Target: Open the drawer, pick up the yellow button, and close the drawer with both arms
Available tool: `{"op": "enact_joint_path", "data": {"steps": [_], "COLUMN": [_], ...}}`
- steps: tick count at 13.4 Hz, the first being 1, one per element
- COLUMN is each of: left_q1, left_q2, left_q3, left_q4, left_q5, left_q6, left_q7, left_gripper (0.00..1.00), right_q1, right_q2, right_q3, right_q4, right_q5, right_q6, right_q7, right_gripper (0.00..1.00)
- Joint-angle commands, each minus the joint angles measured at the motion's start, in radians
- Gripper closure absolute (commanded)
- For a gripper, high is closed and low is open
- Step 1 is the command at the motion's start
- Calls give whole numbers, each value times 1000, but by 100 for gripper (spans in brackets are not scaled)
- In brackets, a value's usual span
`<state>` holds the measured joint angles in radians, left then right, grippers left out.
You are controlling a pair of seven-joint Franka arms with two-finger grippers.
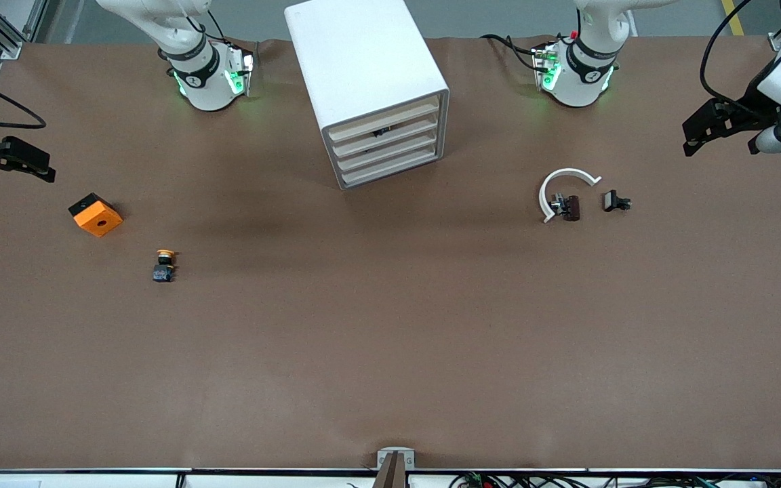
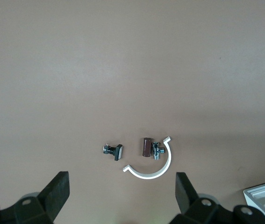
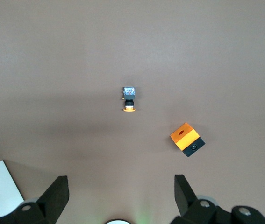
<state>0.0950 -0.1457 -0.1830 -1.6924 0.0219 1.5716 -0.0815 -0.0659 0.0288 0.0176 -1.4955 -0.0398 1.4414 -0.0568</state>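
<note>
Front view — button [image 1: 165,265] on table | both grippers' fingers wide open, empty.

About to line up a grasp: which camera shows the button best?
The right wrist view: the button lies unobstructed, cap and body distinct, beside the orange block. The front view shows it small; the left wrist view misses it.

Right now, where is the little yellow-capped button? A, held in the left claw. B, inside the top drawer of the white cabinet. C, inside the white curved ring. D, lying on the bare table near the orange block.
D: the button lies on the bare table, a little nearer the front camera than the orange block, and both claws are open and empty.
</note>
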Motion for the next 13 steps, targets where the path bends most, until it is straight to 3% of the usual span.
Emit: {"op": "enact_joint_path", "data": {"steps": [1,13], "left_q1": [2,5], "left_q2": [32,49], "left_q3": [8,13], "left_q4": [45,71], "left_q5": [-16,-14], "left_q6": [1,-30], "left_q7": [2,-3], "left_gripper": [0,0], "right_q1": [-17,-18], "right_q2": [20,25], "right_q3": [-8,-7], "right_q4": [63,66], "right_q5": [12,26], "right_q6": [-30,-22], "right_q7": [11,15], "right_gripper": [0,0]}}
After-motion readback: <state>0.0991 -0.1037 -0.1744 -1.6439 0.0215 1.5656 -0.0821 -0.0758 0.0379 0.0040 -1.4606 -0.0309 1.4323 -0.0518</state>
